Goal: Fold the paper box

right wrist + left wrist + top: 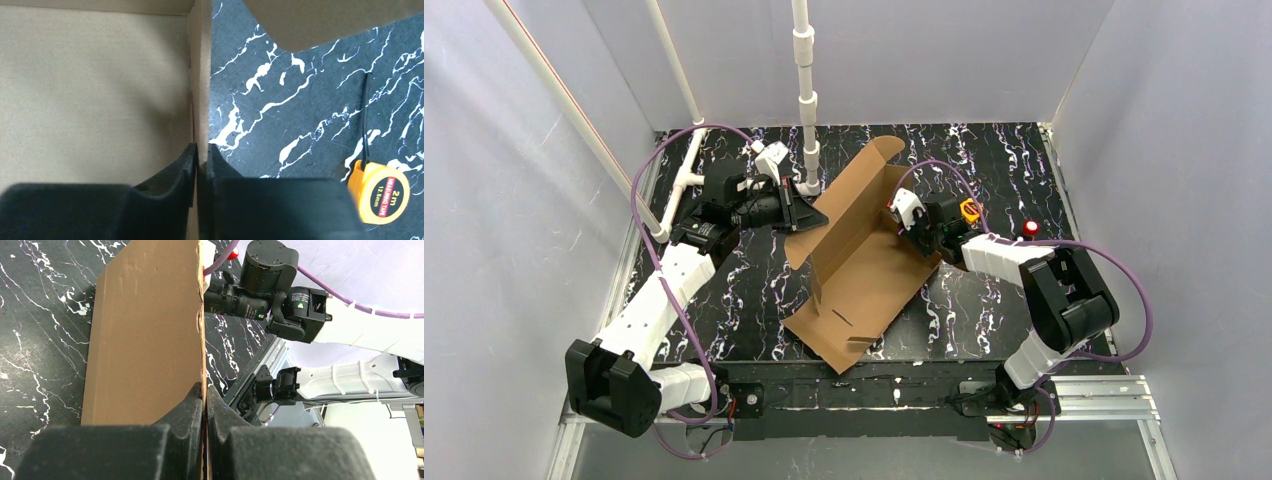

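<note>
The brown cardboard paper box (pixel 864 270) lies in the middle of the table, its left wall and far flap raised. My left gripper (pixel 802 212) is shut on the edge of the raised left wall; in the left wrist view the jaws (pixel 205 390) pinch the cardboard's thin edge (pixel 150 330). My right gripper (pixel 902 222) is shut on the box's right wall edge; in the right wrist view (pixel 199 149) the card (pixel 95 95) stands between the fingers. The box's near flap with slots lies flat toward the table's front edge.
An orange tape measure (pixel 969 210) lies just behind the right gripper and shows in the right wrist view (pixel 379 192). A red round object (pixel 1030 228) sits at the right. White pipes (pixel 806 90) stand at the back. The marbled black table (pixel 754 300) has grey side walls.
</note>
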